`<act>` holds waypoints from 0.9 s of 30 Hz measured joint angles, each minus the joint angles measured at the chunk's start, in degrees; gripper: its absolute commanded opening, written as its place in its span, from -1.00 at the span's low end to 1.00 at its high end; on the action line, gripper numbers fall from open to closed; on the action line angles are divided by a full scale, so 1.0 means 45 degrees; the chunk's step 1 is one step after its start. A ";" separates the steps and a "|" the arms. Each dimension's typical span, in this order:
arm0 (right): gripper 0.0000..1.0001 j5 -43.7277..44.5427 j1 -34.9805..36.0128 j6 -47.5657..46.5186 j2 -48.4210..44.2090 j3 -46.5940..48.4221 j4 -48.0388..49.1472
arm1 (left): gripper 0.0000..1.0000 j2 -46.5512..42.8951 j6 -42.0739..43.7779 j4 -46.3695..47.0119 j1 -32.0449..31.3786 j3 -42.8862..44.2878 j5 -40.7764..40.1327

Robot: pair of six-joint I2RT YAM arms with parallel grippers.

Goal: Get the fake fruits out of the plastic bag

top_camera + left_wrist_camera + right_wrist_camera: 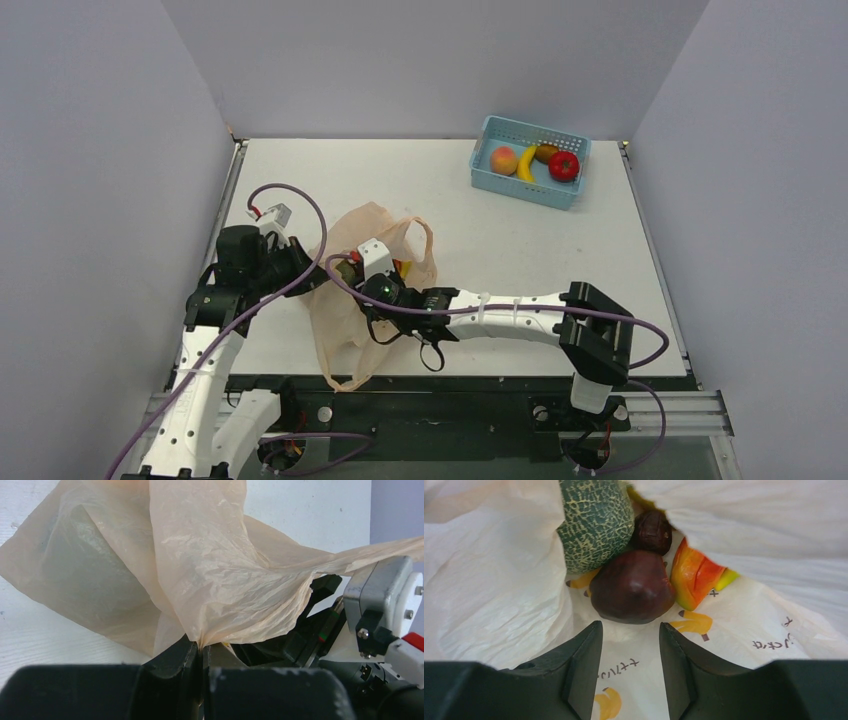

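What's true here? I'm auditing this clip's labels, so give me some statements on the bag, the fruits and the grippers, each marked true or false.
1. The left gripper pinches the plastic bag. True.
2. The right gripper is shut on the plum. False: it is open, with the plum just ahead of it.
3. The melon lies inside the bag. True.
4. The blue basket is empty. False: a red fruit and others lie in it.

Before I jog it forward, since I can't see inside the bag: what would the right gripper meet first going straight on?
Most likely the glossy dark maroon plum, lying straight ahead of the open right gripper inside the thin pale-orange plastic bag; depth is unclear.
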 measured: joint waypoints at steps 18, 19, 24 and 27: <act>0.36 -0.1481 -0.0578 -0.1384 0.2161 0.0607 0.1137 | -1.00 -0.0053 0.0170 -0.0287 0.0000 -0.0291 0.0024; 0.37 -0.1491 -0.0578 -0.1404 0.2370 0.0792 0.1151 | -1.00 -0.0107 0.0170 -0.0287 0.0000 -0.0301 0.0024; 0.33 -0.1467 -0.0578 -0.1549 0.3079 0.1423 0.1234 | -1.00 -0.0423 0.0180 -0.0277 0.0000 -0.0379 0.0024; 0.25 -0.1370 -0.0578 -0.1651 0.3303 0.1598 0.1205 | -1.00 -0.0607 0.0185 -0.0277 0.0000 -0.0427 0.0019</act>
